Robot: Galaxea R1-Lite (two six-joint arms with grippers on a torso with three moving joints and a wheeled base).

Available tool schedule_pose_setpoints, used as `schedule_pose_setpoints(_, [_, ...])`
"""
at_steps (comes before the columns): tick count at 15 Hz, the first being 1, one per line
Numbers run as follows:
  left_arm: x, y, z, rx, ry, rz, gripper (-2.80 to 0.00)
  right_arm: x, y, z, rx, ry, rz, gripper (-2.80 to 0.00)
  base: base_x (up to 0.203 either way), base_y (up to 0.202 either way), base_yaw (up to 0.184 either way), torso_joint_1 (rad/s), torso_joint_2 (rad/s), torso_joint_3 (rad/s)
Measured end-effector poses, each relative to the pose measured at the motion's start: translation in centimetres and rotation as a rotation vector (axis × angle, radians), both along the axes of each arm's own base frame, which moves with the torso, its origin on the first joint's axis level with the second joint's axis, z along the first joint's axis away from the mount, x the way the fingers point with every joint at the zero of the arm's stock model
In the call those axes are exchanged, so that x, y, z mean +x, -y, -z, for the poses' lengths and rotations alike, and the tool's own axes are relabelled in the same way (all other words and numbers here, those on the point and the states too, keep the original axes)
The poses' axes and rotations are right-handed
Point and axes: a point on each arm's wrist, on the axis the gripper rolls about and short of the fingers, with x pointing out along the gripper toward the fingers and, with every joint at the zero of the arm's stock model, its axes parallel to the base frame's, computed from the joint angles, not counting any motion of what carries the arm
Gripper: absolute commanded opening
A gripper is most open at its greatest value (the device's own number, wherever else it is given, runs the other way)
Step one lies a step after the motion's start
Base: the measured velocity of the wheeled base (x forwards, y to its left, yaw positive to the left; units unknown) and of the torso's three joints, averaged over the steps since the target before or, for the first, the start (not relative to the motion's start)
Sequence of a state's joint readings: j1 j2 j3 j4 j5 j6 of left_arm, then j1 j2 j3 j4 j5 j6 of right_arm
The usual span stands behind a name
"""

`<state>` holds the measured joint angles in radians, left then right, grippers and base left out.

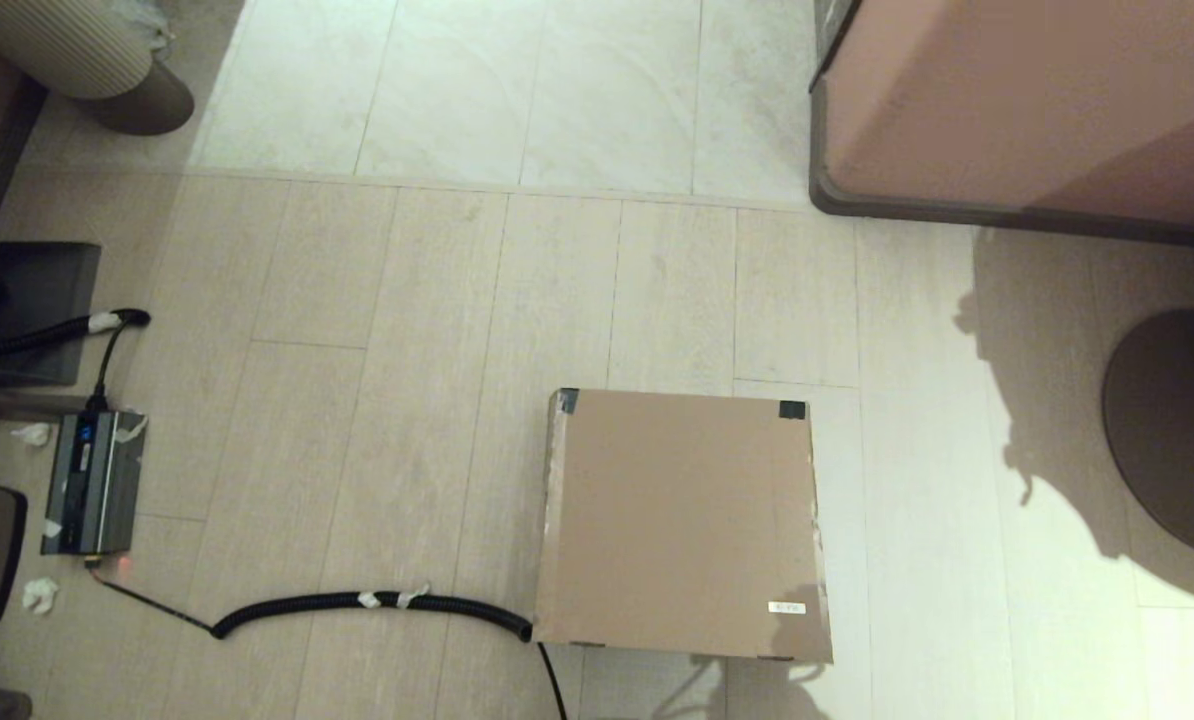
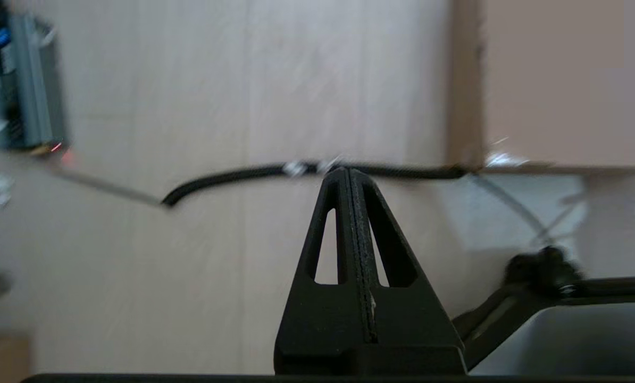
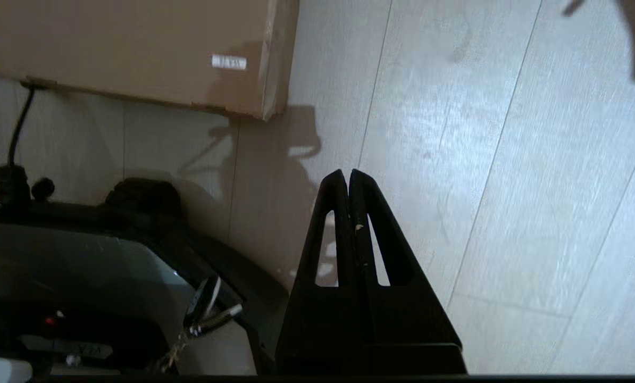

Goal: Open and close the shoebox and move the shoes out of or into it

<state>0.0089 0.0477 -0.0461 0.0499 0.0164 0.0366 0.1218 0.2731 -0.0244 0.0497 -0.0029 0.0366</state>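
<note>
The brown cardboard shoebox [image 1: 679, 525] stands on the floor in front of me with its lid down flat, black tape on the two far corners and a small white sticker [image 1: 787, 607] near its front right corner. The shoes are hidden. Neither arm shows in the head view. My left gripper [image 2: 348, 171] is shut and empty above the floor, to the left of the shoebox [image 2: 562, 80] and nearer to me. My right gripper [image 3: 348, 173] is also shut and empty, hanging over bare floor on the near right side of the shoebox [image 3: 136, 48].
A black corrugated cable [image 1: 377, 603] runs along the floor to the box's front left corner from a grey power unit [image 1: 92, 482]. A large pinkish-brown furniture block [image 1: 1027, 100] stands at the far right, and a round dark base [image 1: 1172, 430] sits to the right.
</note>
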Motion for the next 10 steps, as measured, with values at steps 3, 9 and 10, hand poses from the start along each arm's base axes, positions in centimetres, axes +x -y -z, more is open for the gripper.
schedule_pose_setpoints(3, [-0.2,0.0,0.6,-0.075,0.019,-0.002,-2.80,0.1,0.0,0.1,0.053,0.033,0.067,-2.80,0.000,0.000,0.000,0.000,0.00,0.000])
schedule_pose_setpoints(9, [-0.3,0.0,0.7,-0.084,0.033,-0.002,-2.80,-0.8,-0.1,0.3,-0.018,0.128,0.127,-2.80,0.000,0.000,0.000,0.000,0.00,0.000])
schedule_pose_setpoints(10, [-0.3,0.0,0.7,-0.084,0.033,-0.002,-2.80,-1.2,-0.1,0.4,-0.013,0.166,0.115,-2.80,0.000,0.000,0.000,0.000,0.00,0.000])
